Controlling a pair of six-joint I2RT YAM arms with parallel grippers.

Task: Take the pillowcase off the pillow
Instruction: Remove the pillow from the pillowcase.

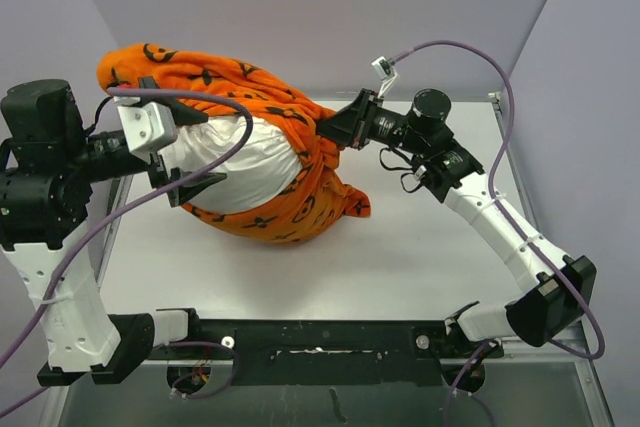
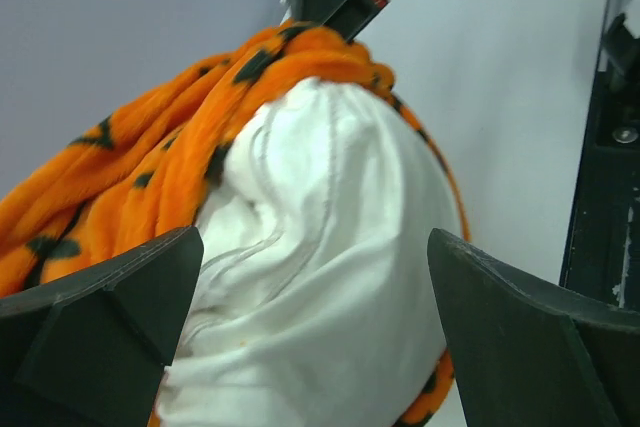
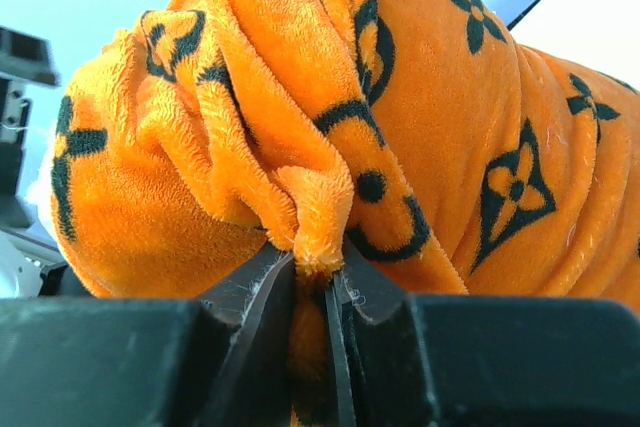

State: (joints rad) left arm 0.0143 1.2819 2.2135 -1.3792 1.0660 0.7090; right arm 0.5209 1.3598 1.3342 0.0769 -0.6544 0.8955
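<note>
The bright-orange pillowcase (image 1: 262,97) with black motifs is bunched over the far and right side of the white pillow (image 1: 245,165), which bulges out of it toward the left. My left gripper (image 1: 192,143) stands open with one finger on each side of the pillow's bare white end, and nothing is pinched. In the left wrist view the pillow (image 2: 330,247) fills the gap between the fingers (image 2: 120,297) of the left gripper (image 2: 315,257), with the pillowcase (image 2: 140,167) behind it. My right gripper (image 1: 327,132) is shut on a fold of the pillowcase (image 3: 450,127). That fold is squeezed between the jaws of the right gripper (image 3: 320,282).
The white table (image 1: 430,247) stretches to the right of the bundle. A black base rail (image 1: 320,332) runs along the near edge. Purple cables (image 1: 470,52) arc above both arms. Grey walls close the back and both sides.
</note>
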